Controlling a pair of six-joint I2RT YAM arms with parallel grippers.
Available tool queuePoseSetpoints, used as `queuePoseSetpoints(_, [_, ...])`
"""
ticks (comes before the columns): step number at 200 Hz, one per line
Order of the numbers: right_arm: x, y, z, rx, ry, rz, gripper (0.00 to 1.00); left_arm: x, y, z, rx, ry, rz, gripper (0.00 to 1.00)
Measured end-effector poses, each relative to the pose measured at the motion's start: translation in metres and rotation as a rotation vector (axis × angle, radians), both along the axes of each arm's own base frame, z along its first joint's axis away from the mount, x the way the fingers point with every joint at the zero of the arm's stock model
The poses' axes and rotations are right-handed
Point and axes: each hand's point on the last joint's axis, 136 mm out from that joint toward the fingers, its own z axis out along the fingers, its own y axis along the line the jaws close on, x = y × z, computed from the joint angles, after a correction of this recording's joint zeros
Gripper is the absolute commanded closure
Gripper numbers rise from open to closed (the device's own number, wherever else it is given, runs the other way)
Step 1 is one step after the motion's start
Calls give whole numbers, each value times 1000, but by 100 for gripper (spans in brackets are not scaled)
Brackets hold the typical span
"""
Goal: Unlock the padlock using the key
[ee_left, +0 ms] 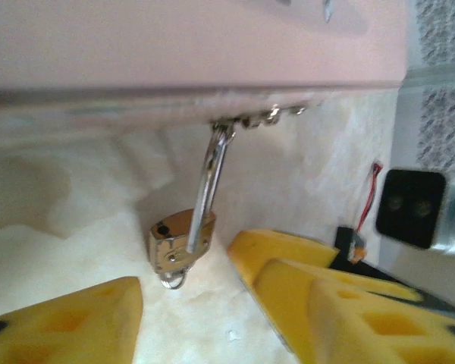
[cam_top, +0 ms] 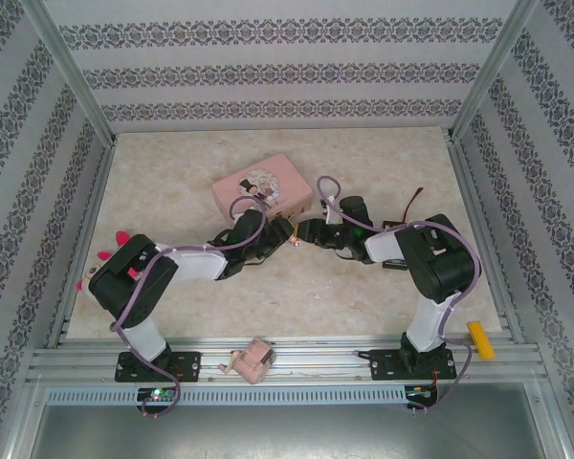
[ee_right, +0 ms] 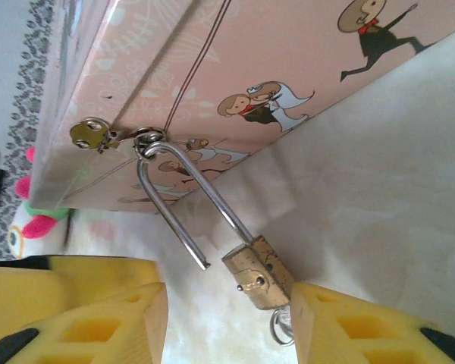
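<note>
Left gripper [ee_left: 188,270] and right gripper [ee_right: 229,297] released; unlocked padlock [ee_right: 258,271] dangles just ahead, where a nudge could snap it shut.

The tin [cam_top: 263,189] sits on the table [cam_top: 158,191] near its middle, behind both grippers. The left gripper [cam_top: 283,232] and the right gripper [cam_top: 306,232] face each other just before the tin's near side. On that side the padlock [ee_left: 178,241] hangs by its shackle [ee_right: 183,199] from the hasp [ee_right: 98,135], its body low, near the table. One shackle leg stands out of the body. The body lies between the left gripper's spread fingers [ee_left: 68,322], touching neither, and just beside one of the right gripper's parted fingers [ee_right: 364,330]. A ring [ee_right: 280,332] hangs under the body. A block [cam_top: 480,339] lies at the near right, beside the right arm's base. A small toy [cam_top: 110,251] lies at the left edge, and a small object [cam_top: 253,360] sits on the rail between the bases.
</note>
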Motion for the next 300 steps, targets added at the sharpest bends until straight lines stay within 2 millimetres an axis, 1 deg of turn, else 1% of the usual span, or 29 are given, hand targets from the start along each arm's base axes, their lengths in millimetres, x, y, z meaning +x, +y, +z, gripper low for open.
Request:
queuePoseSetpoints(2, [1, 0, 0, -5, -3, 1, 54, 0, 1, 3, 4, -7, 2, 20])
queuePoseSetpoints(6, [1, 0, 0, -13, -7, 3, 54, 0, 2, 8, 9, -18, 0, 15])
queuePoseSetpoints(10, [2, -1, -1, -22, -10, 6, 54, 0, 5, 14, 19, -34, 0, 12])
queuePoseSetpoints(18, [4, 0, 0, -35, -18, 13, 54, -1, 9, 25, 31, -56, 5, 0])
queuePoseSetpoints(38, [9, 1, 2, -66, -42, 33, 54, -1, 20, 53, 78, -111, 25, 1])
queuePoseSetpoints(56, [15, 3, 5, -83, -66, 54, 54, 1, 32, 74, 147, -152, 48, 1])
queuePoseSetpoints(77, [21, 6, 1, -104, -73, 74, 55, 3, 48, 89, 260, -166, 77, 1])
queuePoseSetpoints(97, [22, 7, -6, -118, -61, 97, 56, 5, 65, 95, 373, -155, 99, 1])
queuePoseSetpoints(117, [21, 8, -12, -128, -48, 116, 56, 6, 84, 93, 471, -129, 112, 1])
queuePoseSetpoints(135, [20, 10, -15, -126, -42, 134, 57, 7, 101, 87, 541, -93, 119, 1])
queuePoseSetpoints(161, [21, 11, -15, -116, -40, 154, 57, 11, 122, 71, 620, -31, 128, 1])
queuePoseSetpoints(180, [20, 11, -15, -106, -35, 163, 58, 10, 132, 56, 663, 15, 123, 1])
queuePoseSetpoints(205, [19, 11, -15, -105, -44, 180, 59, 10, 142, 45, 708, 57, 126, 1])
queuePoseSetpoints(246, [18, 12, -16, -119, -57, 202, 59, 13, 155, 37, 759, 100, 153, 1])
queuePoseSetpoints(276, [19, 13, -17, -127, -61, 220, 60, 15, 157, 33, 774, 117, 156, 1])
queuePoseSetpoints(300, [18, 13, -18, -134, -66, 231, 60, 16, 157, 25, 780, 142, 158, 1])
